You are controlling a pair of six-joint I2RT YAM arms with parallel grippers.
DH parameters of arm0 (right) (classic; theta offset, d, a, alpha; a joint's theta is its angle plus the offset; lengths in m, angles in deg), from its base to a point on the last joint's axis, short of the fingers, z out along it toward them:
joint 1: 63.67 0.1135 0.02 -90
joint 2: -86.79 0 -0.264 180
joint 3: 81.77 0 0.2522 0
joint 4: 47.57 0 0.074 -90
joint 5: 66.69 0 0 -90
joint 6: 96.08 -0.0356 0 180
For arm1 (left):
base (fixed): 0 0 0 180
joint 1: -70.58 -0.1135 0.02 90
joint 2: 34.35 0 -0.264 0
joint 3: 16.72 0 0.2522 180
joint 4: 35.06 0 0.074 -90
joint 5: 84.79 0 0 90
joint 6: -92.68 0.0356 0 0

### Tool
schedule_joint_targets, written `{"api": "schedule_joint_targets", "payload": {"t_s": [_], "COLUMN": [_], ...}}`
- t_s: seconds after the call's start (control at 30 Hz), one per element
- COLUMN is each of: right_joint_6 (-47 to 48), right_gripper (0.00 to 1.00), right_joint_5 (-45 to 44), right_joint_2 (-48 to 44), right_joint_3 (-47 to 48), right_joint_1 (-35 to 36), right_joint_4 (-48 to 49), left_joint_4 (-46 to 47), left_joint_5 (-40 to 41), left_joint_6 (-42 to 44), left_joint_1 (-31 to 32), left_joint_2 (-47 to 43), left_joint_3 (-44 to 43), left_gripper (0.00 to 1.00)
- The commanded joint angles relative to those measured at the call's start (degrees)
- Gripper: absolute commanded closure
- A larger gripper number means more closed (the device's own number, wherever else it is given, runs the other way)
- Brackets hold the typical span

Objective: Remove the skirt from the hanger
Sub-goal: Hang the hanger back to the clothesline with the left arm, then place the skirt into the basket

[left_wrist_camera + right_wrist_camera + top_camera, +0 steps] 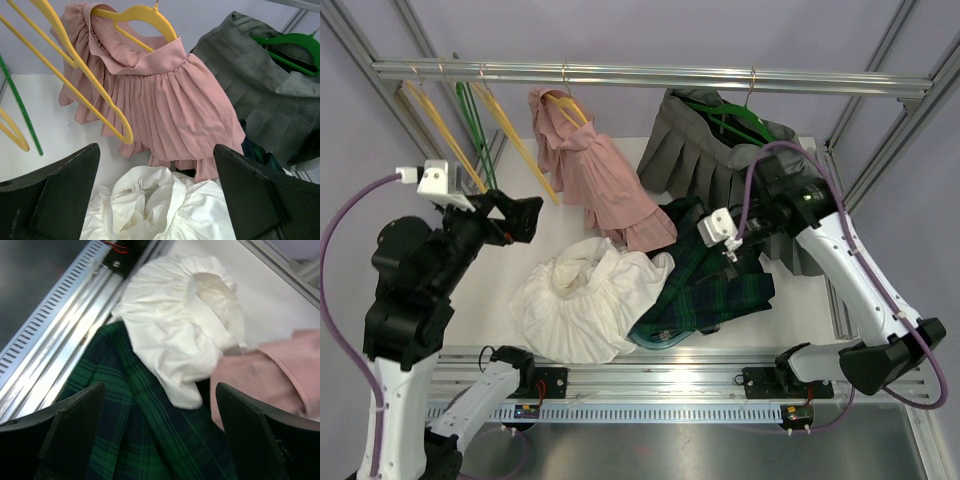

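A pink pleated skirt (603,185) hangs on a yellow hanger (566,108) from the top rail; it also shows in the left wrist view (172,107) on its hanger (145,17). A grey pleated skirt (705,160) hangs on a green hanger (735,118) to the right, also in the left wrist view (260,95). My left gripper (520,215) is open and empty, left of the pink skirt. My right gripper (730,245) is open and empty above the green plaid skirt (715,290).
A white skirt (585,300) and the plaid skirt (150,440) lie loose on the table near the front rail (650,380). Empty yellow hangers (445,130) and a green hanger (475,130) hang at the left. Frame posts stand at both sides.
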Motion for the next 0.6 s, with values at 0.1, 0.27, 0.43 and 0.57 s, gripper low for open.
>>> {"api": "schedule_joint_targets", "payload": {"t_s": [0.1, 0.27, 0.43, 0.57], "right_joint_6": [-10.5, -17.8, -25.7, -30.8], "right_gripper": [0.00, 0.00, 0.01, 0.01], "right_joint_5": [-10.1, -20.1, -29.1, -38.4], "right_joint_2": [2.8, 10.2, 17.3, 21.9], "right_joint_3": [1.7, 3.4, 5.4, 6.2], "right_joint_1": [17.0, 28.1, 36.8, 40.2], "right_joint_4": [3.0, 13.2, 22.4, 31.5], "left_joint_4": [-4.4, -6.8, -10.5, -13.6], "left_joint_5": [-0.6, 2.1, 5.9, 10.7], "left_joint_6": [-0.1, -1.6, -1.9, -2.6], "left_joint_1": [-0.3, -0.3, -0.3, -0.3], "left_joint_2": [-7.6, -12.6, -15.0, -16.2], "left_joint_3": [5.0, 8.5, 9.1, 8.7], "left_gripper": [0.01, 0.01, 0.01, 0.01]}}
